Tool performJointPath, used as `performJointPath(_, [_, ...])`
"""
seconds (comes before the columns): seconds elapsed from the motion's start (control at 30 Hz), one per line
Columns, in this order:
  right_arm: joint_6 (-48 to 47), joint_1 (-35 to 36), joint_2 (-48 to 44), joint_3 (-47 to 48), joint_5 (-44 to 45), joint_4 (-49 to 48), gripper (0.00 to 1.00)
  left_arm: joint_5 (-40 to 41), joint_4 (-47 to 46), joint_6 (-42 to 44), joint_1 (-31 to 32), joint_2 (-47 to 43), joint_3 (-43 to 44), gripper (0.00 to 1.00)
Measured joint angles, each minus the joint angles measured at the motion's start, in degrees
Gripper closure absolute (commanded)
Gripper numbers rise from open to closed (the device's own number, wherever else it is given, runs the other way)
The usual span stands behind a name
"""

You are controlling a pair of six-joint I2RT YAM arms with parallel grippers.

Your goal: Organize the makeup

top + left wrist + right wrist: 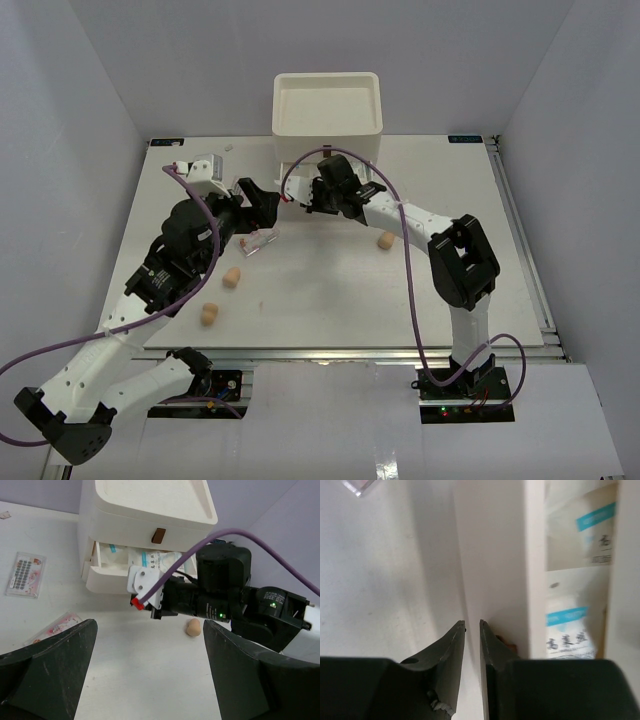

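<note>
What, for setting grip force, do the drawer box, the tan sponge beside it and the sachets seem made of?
Drawer box: likely moulded plastic; cream, smooth, faint sheen, rounded edges.
Sponge: probably soft foam; tan, matte, egg-shaped.
Sachets inside it: perhaps film or coated paper; white, flat, blue print.

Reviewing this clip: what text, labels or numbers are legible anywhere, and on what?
No text reads clearly.
Sachets in the open drawer: dark characters under a blue band, too blurred to read.
Clear packet: pink print, too small.
Second packet: red print, blurred.
Blue sticker at the far edge of the table: too small.
</note>
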State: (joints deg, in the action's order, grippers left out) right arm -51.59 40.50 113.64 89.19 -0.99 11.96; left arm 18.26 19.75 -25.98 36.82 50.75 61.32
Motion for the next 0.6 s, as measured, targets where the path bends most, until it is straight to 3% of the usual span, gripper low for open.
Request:
performJointPath(0.17, [1.7,-2.1,3.8,7.7,1.5,-0.9,0.76,0.0,0.0,0.0,0.0,0.0,0.0,0.02])
performJointPath(0.27, [3.9,-3.9,7.0,12.1,2.6,-3.4,0.66,0.0,0.0,0.0,0.0,0.0,0.0,0.02])
performJointPath(0.5, [6.5,-4.8,7.7,11.2,3.6,-7.3,0.64,0.0,0.0,-0.2,0.0,0.1,0.0,0.02])
performJointPath(0.6, [6.0,-5.8,5.4,8.6,-3.5,-5.2,0.64,-0.1,-0.2,-0.4,0.0,0.2,-0.2,0.02])
